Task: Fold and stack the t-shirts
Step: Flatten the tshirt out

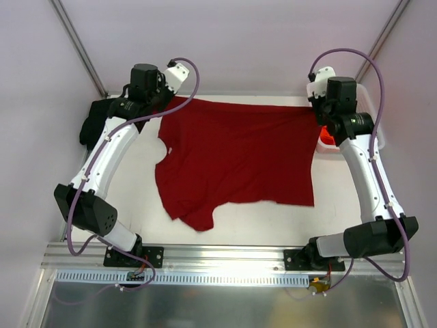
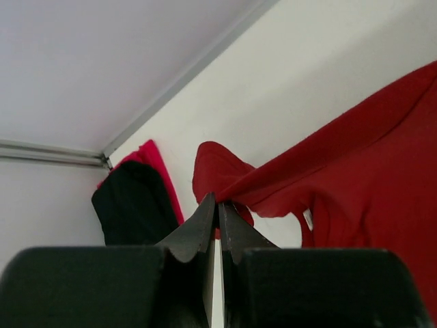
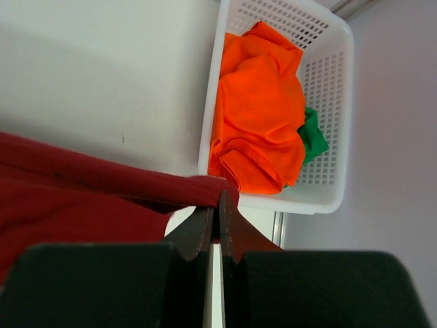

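While the dark red t-shirt [image 1: 239,154] lies spread flat, the left gripper [image 2: 217,205] pinches its 10 o'clock corner and the right gripper [image 3: 218,205] its 2 o'clock corner.

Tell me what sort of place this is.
Probably a robot lab's test cell: a white table inside plain walls, left arm and right arm bolted at its edge, a red shirt spread out, a basket of more.

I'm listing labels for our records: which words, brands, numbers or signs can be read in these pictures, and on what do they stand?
No text can be read anywhere.
The dark red shirt has a small white neck tag, but it is too small to read.
The basket and the orange shirt show no print.
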